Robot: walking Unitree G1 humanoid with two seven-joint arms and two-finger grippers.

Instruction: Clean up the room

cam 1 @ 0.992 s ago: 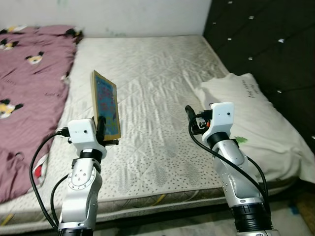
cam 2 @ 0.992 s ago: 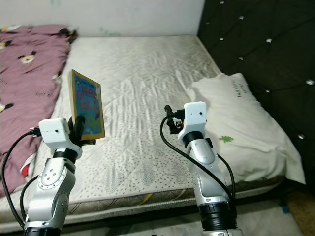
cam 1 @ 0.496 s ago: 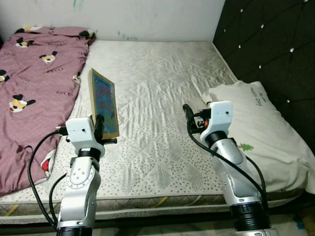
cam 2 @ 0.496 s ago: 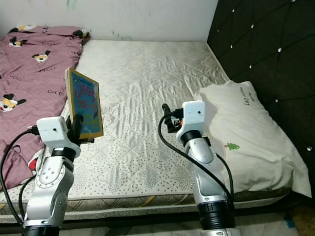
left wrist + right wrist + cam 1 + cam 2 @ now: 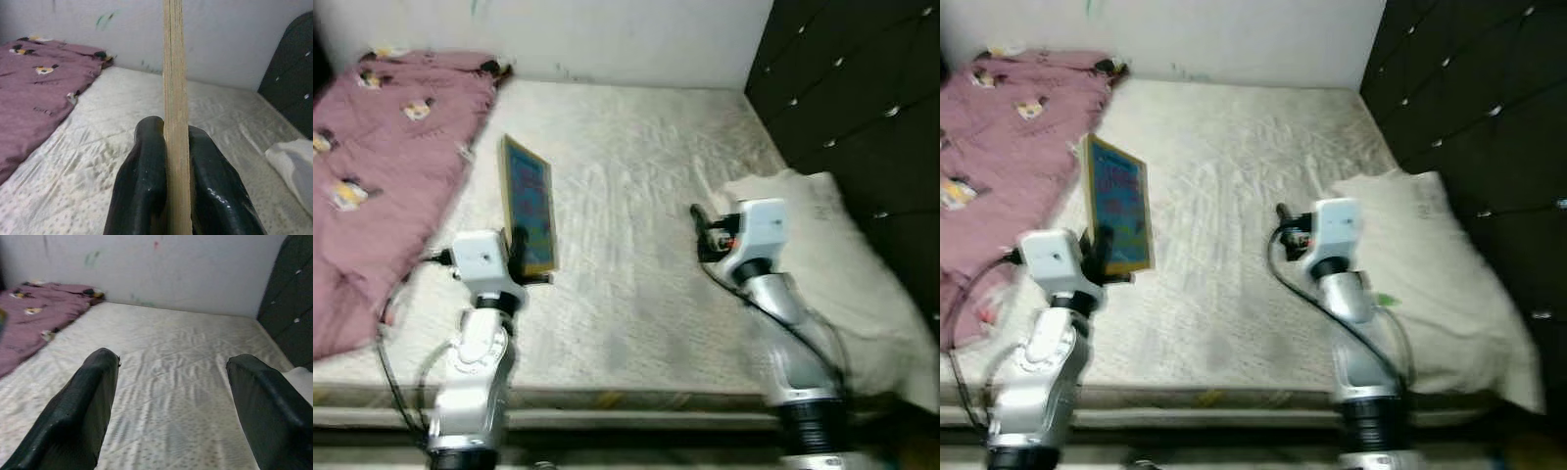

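Nearest, the left hand [image 5: 168, 196] is clamped on the lower edge of a thin board book [image 5: 529, 204]; the wrist view shows its two black fingers [image 5: 142, 181] pressed flat against either face of the tan, layered edge, which stands upright between them; from the head views the book is held on edge above the near part of the mattress [image 5: 636, 196], its blue, colourful cover turned toward the robot's right, clear of the bedding. The right hand [image 5: 168, 406] is spread wide and carries nothing; it hovers over the mattress at about the same height, just short of the white pillow [image 5: 842, 245] that lies on the bed at the robot's right, against the dark tufted headboard [image 5: 852, 88].

Farther off, the bare quilted mattress runs back to a pale wall [image 5: 1234, 39]; a mauve blanket [image 5: 382, 166] with small cartoon figures lies rumpled along the far left side of the bed, reaching up to the wall corner.

As to progress, the book appears to be picked up and in transit, so one stray item is in hand but not yet put anywhere; no shelf or box for it is in sight, so where it should go cannot be told. The blanket looks unfolded and the pillow sits askew, so most of the tidying seems still to do; the head views are somewhat blurred, which limits finer detail.
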